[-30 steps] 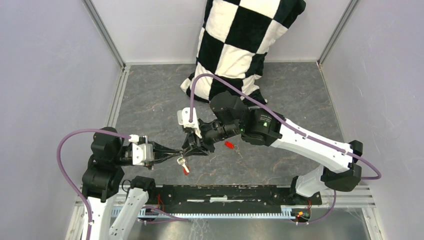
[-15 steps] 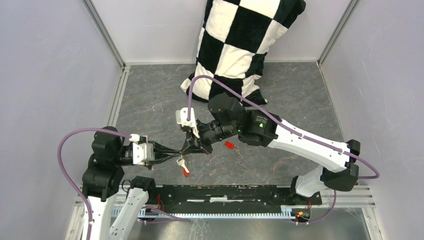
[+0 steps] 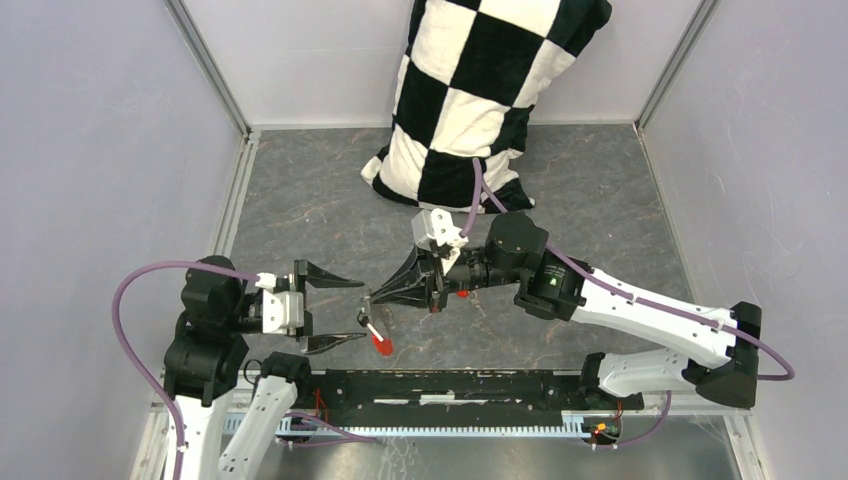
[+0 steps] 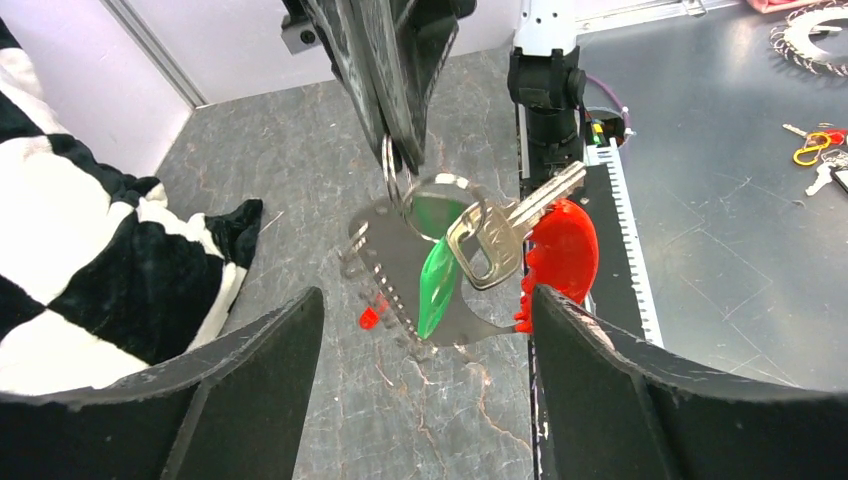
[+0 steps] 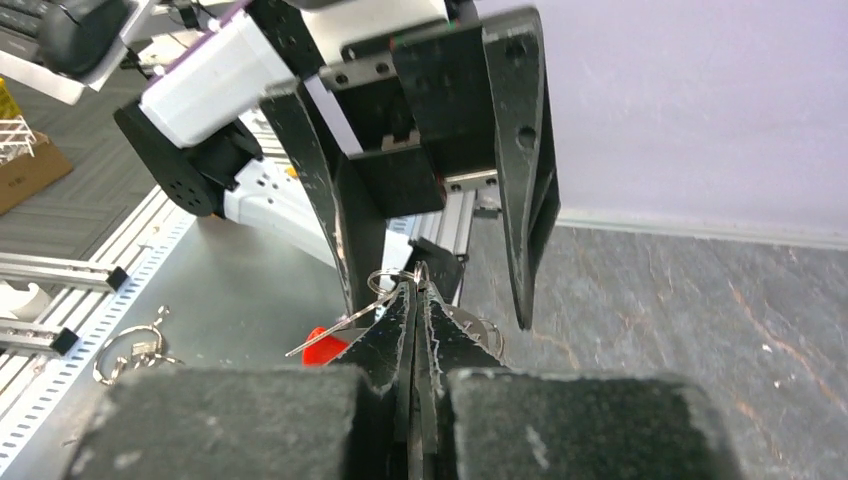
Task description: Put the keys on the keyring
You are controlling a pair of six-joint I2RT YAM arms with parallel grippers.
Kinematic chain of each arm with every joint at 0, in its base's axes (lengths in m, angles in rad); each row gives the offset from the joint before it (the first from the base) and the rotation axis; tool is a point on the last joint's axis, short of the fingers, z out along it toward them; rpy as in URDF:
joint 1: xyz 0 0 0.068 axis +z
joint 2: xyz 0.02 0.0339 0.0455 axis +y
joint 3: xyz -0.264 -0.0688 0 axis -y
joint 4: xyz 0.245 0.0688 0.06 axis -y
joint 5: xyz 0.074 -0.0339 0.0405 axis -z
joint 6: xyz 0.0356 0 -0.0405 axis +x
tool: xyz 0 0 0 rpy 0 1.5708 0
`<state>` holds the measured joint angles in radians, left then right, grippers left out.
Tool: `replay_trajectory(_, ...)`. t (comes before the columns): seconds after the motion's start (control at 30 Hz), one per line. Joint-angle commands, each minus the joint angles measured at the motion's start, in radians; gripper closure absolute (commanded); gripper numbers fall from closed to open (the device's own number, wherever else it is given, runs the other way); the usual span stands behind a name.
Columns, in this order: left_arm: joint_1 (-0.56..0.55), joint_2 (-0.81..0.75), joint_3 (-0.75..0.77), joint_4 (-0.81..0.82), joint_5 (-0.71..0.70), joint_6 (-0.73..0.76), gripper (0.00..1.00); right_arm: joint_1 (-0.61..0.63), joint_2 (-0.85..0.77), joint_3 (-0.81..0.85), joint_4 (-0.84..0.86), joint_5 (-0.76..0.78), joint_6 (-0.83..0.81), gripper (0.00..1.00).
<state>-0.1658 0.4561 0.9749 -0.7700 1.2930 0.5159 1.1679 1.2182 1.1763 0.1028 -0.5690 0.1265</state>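
The keyring [image 3: 374, 328] hangs above the floor from my right gripper [image 3: 368, 301], which is shut on its thin wire ring [image 5: 413, 274]. In the left wrist view the grey fob [image 4: 395, 262] with its red part [image 4: 563, 250] dangles below the ring, and a green-headed key [image 4: 436, 280] and a silver key [image 4: 492, 240] hang against it. My left gripper [image 3: 362, 310] is open, its fingers [image 4: 250, 370] standing either side of the fob without touching it. A red-headed key [image 3: 461, 293] lies on the floor beside the right gripper, partly hidden by it.
A black-and-white checked pillow [image 3: 470, 90] leans on the back wall. A black rail [image 3: 450, 385] runs along the near edge between the arm bases. Spare rings and keys [image 4: 818, 150] lie on the metal bench beyond the rail. Walls close both sides.
My left gripper has opened and let go of the keyring. The right gripper has shut on the wire ring, and its arm has swung round to the right.
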Motion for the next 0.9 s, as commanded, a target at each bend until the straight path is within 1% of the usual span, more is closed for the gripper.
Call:
replay_trajectory(0.0, -0.002, 0.0, 0.008, 0.017, 0.013, -0.039, 0.17, -0.02, -0.041, 0.004, 0.159, -0.045, 0.04, 1.0)
replay_trajectory(0.1, -0.001, 0.005, -0.017, -0.021, -0.018, 0.002, 0.17, -0.049, -0.06, -0.005, 0.206, -0.077, 0.073, 1.0)
replay_trajectory(0.27, -0.001, 0.031, -0.08, -0.119, -0.055, 0.159, 0.16, -0.069, -0.074, -0.005, 0.275, -0.092, 0.133, 1.0)
replay_trajectory(0.47, -0.001, 0.036, -0.152, -0.122, -0.079, 0.226, 0.17, -0.07, -0.072, -0.009, 0.342, -0.091, 0.18, 1.0)
replay_trajectory(0.57, -0.001, 0.042, -0.166, -0.094, -0.044, 0.197, 0.17, -0.07, -0.071, -0.009, 0.365, -0.086, 0.192, 1.0)
replay_trajectory(0.63, -0.001, 0.042, -0.183, -0.054, -0.003, 0.147, 0.18, -0.07, -0.07, -0.01, 0.379, -0.08, 0.196, 1.0)
replay_trajectory(0.7, -0.001, 0.04, -0.21, 0.02, 0.029, 0.079, 0.2, -0.07, -0.065, -0.006, 0.391, -0.077, 0.201, 1.0)
replay_trajectory(0.87, -0.001, 0.008, -0.263, 0.251, 0.039, -0.128, 0.22, -0.07, -0.051, -0.003, 0.425, -0.079, 0.224, 1.0)
